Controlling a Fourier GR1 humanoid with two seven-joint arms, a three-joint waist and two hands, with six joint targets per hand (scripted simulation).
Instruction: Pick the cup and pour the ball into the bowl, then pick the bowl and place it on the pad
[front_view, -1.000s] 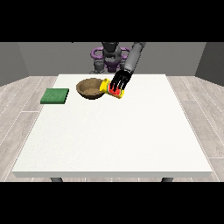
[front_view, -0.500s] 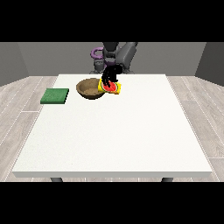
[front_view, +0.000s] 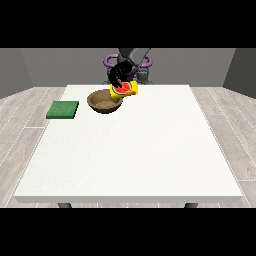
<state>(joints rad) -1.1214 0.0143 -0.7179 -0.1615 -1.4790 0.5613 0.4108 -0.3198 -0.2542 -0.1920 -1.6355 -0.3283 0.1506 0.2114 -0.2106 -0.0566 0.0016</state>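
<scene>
In the front view, one arm reaches down from the robot's shoulder at the top of the scene, its black hand (front_view: 120, 75) hanging over the far part of the white worktop (front_view: 135, 150). This hand shows near the middle of the view, a little to the left, and its fingers are curled round the yellow cup (front_view: 126, 90), holding it from above and behind.

The cup is lifted off the worktop and tipped over, so that its long axis lies nearly level and its open mouth faces slightly down to the left, towards the bowl (front_view: 104, 102). It hangs just above the bowl's right rim. No ball shows in the bowl; whether one sits in the cup cannot be made out. The hand covers the cup's upper back part.

The brown bowl stands upright on the worktop, and the green pad (front_view: 63, 109) lies flat, well apart from it, near the left edge.

The other hand cannot be made out anywhere.
</scene>
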